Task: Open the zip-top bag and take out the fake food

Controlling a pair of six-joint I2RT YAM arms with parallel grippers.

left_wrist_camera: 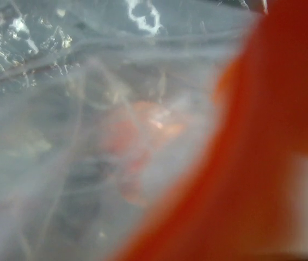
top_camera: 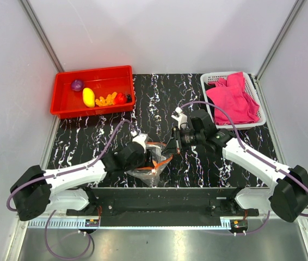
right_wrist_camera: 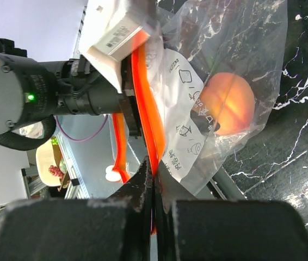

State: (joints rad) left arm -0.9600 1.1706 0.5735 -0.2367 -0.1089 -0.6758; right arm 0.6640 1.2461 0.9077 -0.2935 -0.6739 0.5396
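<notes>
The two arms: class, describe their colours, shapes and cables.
The left arm and right arm are alike: white links between bulky black joint housings, with a thin purple cable looping along each. The right pincer has black fingers. A green light glows on the left arm's black wrist.

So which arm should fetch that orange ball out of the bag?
Probably the left gripper: the red tray lies on its side, and its jaws are open. The right gripper, shut on the zip-top bag, can hold it.
</notes>
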